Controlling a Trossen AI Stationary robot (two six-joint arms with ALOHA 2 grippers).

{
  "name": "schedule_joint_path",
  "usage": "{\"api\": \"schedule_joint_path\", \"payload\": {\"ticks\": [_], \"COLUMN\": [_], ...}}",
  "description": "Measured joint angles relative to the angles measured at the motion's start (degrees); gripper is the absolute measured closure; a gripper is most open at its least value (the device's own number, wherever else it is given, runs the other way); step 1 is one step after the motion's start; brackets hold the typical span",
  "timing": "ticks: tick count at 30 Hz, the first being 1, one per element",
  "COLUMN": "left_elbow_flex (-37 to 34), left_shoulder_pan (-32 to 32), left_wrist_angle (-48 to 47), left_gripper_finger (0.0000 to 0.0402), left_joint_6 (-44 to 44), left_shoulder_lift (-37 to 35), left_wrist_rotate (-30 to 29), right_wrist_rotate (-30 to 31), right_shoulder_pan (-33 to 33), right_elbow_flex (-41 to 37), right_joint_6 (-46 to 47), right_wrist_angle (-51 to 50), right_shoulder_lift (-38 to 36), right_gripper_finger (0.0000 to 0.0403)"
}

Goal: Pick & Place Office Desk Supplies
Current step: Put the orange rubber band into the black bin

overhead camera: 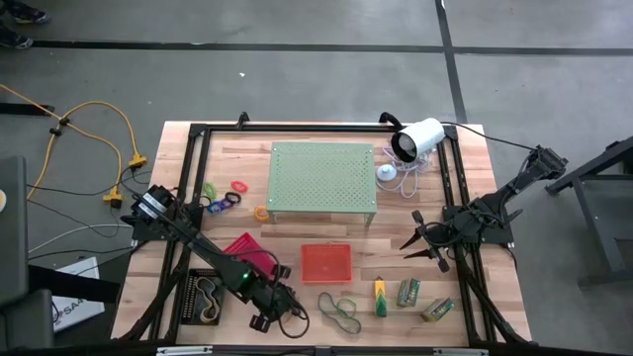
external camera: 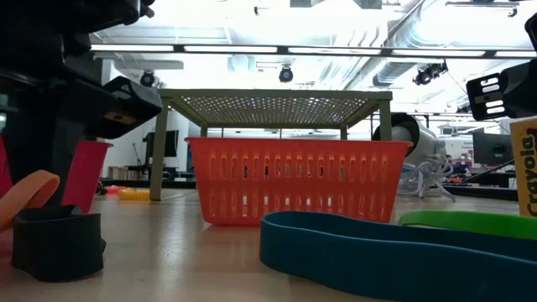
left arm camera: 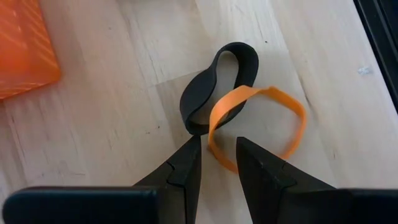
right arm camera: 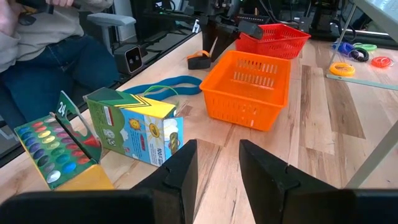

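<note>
My left gripper is low over the table's near edge, pointing steeply down and open. Its fingertips stand on either side of the near bend of an orange rubber-band loop. That loop overlaps a black band lying on the wood. Blue and green bands, a yellow-green crayon box and two green-labelled packs lie to the right. Coloured rings lie at the far left. My right gripper waits at the right, open with nothing between its fingers. My left gripper has the orange band's near bend passing through the gap between its fingertips, which come from above, slanting down, across the band. I cannot tell whether either finger touches it. The band's far part rests on the table.
An orange tray stands mid-table, a red tray to its left, a black tray holding tan bands at the near left. The pale green perforated stand and a white camera stand at the back. A person sits at the table's near side.
</note>
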Motion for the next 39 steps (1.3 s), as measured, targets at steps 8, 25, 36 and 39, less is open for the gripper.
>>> {"api": "schedule_joint_path", "payload": {"ticks": [8,25,36,39], "left_elbow_flex": [0.0,0.1,0.1,0.1], "left_shoulder_pan": [0.0,0.0,0.0,0.0], "left_wrist_angle": [0.0,-0.2,-0.9,-1.6], "left_gripper_finger": [0.0335,0.04,0.0401,0.0401], "left_joint_6": [0.9,0.6,2.1,2.2], "left_shoulder_lift": [0.0,0.0,-6.0,-8.4], "left_wrist_rotate": [0.0,1.1,1.1,0.9], "right_wrist_rotate": [0.0,0.0,0.0,0.0], "right_shoulder_pan": [0.0,0.0,0.0,0.0], "right_elbow_flex": [0.0,0.0,0.0,0.0], "right_joint_6": [0.0,0.0,0.0,0.0], "right_wrist_angle": [0.0,0.0,0.0,0.0], "right_shoulder_lift": [0.0,0.0,0.0,0.0], "right_gripper_finger": [0.0296,0.0296,0.0296,0.0296]}}
